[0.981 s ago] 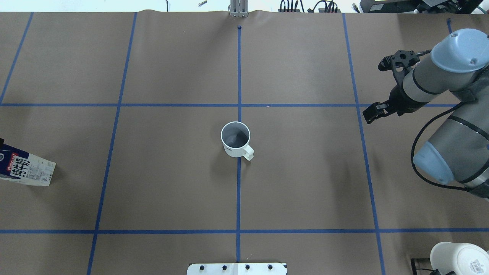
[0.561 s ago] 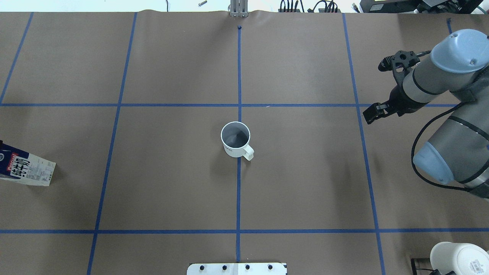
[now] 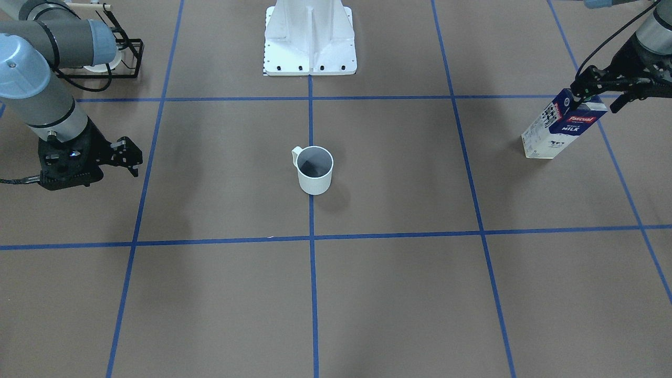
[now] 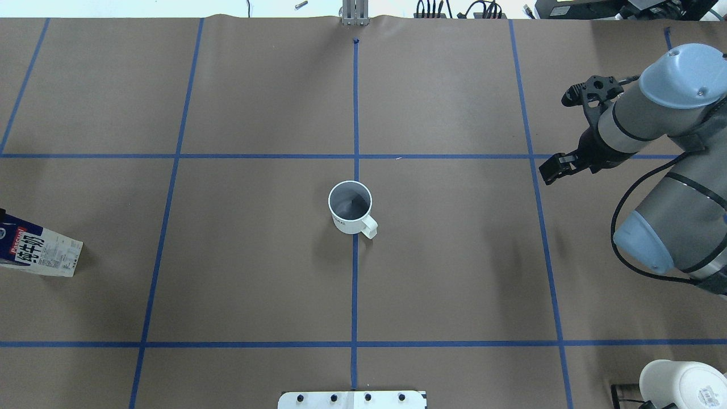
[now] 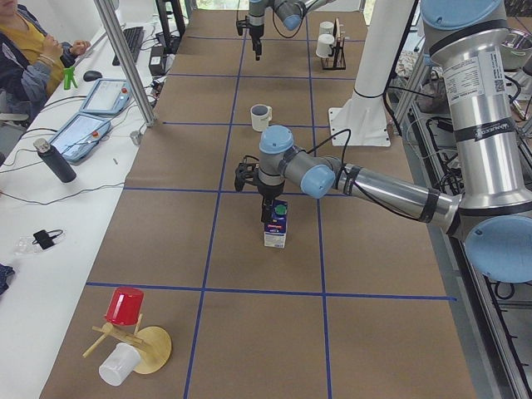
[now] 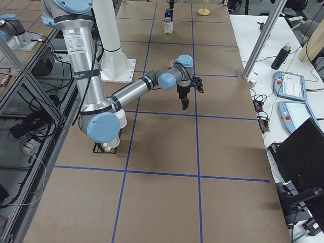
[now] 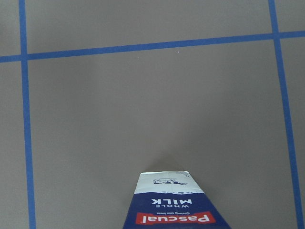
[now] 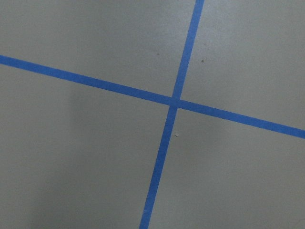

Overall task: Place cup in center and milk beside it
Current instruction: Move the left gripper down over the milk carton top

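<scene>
The cup (image 4: 350, 207), a plain white mug with a grey inside, stands upright on the centre line, its handle toward the robot; it also shows in the front view (image 3: 314, 170) and the left view (image 5: 261, 117). The milk (image 3: 564, 126), a navy and white Pascual carton, stands upright on the table at the robot's far left (image 4: 40, 250) (image 5: 276, 226) (image 7: 176, 205). My left gripper (image 3: 596, 97) is at the carton's top with its fingers open. My right gripper (image 3: 130, 156) hangs open and empty over the table, far to the cup's right (image 4: 548, 170).
A rack with a white cup (image 4: 681, 383) stands at the near right corner. Another rack with a red cup (image 5: 125, 306) and a white cup lies at the table's left end. The robot's white base plate (image 3: 310, 63) sits at the near edge.
The tip of the left gripper has shifted very slightly at the left edge of the overhead view. The right arm has barely moved. The cup has stayed in place.
</scene>
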Robot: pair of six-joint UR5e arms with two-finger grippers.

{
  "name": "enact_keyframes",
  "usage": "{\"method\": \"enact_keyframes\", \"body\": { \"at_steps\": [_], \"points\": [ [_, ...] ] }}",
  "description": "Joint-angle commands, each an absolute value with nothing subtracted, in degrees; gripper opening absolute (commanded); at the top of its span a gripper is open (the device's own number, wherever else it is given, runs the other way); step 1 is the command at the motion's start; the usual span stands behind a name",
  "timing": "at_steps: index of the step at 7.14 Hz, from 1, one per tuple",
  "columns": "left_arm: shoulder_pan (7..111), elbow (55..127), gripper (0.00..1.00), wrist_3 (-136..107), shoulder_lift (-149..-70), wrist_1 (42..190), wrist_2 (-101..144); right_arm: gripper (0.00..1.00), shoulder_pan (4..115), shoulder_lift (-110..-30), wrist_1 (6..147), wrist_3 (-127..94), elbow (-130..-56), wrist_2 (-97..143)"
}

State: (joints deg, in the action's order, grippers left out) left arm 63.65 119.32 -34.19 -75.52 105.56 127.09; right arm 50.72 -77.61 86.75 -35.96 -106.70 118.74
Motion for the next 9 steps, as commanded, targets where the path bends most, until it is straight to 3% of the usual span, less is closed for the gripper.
{"method": "enact_keyframes", "body": {
  "at_steps": [1, 5, 6, 7, 9],
  "points": [
    [63.54, 119.09, 0.98, -34.37, -75.67, 105.56, 127.09, 1.0, 50.71, -77.61, 86.75, -35.95, -106.52, 118.74],
    [62.93, 118.39, 0.96, -34.54, -76.11, 105.56, 127.18, 1.0, 50.71, -77.61, 86.75, -35.95, -106.44, 118.74],
    [62.84, 118.39, 0.88, -34.54, -76.11, 105.56, 127.26, 1.0, 50.71, -77.69, 86.75, -35.95, -106.44, 118.74],
    [62.75, 118.39, 0.74, -34.63, -76.11, 105.56, 127.35, 1.0, 50.71, -77.78, 86.75, -35.95, -106.44, 118.65],
    [62.75, 118.56, 0.32, -34.63, -76.03, 105.56, 127.44, 1.0, 50.8, -77.87, 86.75, -35.95, -106.44, 118.65]
  ]
}}
